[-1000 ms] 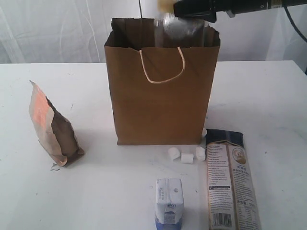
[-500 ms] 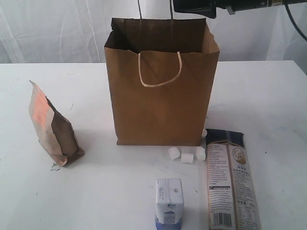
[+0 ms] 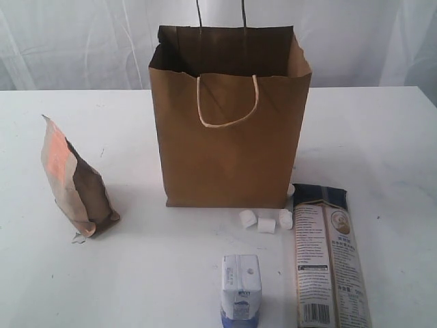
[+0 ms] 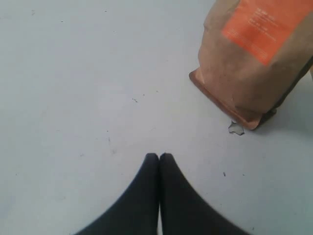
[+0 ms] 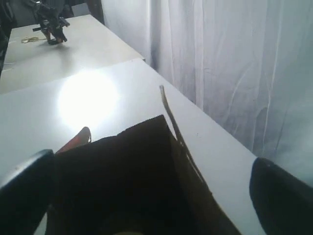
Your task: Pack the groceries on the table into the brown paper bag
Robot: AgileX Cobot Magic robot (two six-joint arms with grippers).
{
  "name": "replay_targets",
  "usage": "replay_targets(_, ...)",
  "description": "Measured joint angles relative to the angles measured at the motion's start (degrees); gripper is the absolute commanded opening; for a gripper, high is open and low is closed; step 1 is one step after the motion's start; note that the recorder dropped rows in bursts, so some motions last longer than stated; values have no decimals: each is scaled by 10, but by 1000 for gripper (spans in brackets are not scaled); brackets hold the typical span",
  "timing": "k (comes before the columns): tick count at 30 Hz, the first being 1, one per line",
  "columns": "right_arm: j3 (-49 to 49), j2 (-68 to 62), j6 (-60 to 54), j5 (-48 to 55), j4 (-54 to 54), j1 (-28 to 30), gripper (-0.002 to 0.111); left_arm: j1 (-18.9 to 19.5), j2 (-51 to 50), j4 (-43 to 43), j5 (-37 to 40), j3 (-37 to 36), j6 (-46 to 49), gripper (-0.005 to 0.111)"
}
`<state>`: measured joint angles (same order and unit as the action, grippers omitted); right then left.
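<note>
The brown paper bag (image 3: 229, 137) stands upright and open in the middle of the white table (image 3: 382, 150). A brown-orange pouch (image 3: 75, 181) stands to its left. Small white marshmallows (image 3: 266, 222) lie at the bag's front right corner. Near them are a white-blue carton (image 3: 240, 287) and a long dark-topped packet (image 3: 329, 256). No arm shows in the exterior view. My left gripper (image 4: 159, 157) hangs shut and empty over bare table, short of the pouch (image 4: 249, 63). My right gripper (image 5: 154, 196) is open and empty above the bag's dark mouth (image 5: 122, 176).
A white curtain (image 3: 82, 41) hangs behind the table. The right wrist view shows the table's far edge (image 5: 142, 60) and, beyond it, another table with a small dark stand (image 5: 51, 24). A torn scrap (image 4: 236, 128) lies at the pouch's foot.
One second ago my right gripper held a clear gold-lidded jar over the bag's mouth. The jar has dropped out of sight into the bag, and the right arm has left the exterior view.
</note>
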<state>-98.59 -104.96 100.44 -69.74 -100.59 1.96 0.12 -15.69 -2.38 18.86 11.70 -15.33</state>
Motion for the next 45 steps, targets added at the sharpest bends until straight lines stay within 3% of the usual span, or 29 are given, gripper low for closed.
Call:
replay_targets(9,0,62,68,0,1,106,101,0,0,0,0,0,0,0)
replay_targets(17,0,69,121,0,1,199,76,0,0,0,0,0,0,0)
replay_targets(20,0,69,140,0,1,226,60,0,0,0,0,0,0,0)
replay_targets(27,0,69,191,-1,1,299,0,0,0,0,-1,0,0,0)
replay_targets(37,0,88,200,0,-1,381,0,0,0,0,-1,0,0,0)
replay_targets(45,0,206,200,0,-1,430,0,0,0,0,-16,0,0,0)
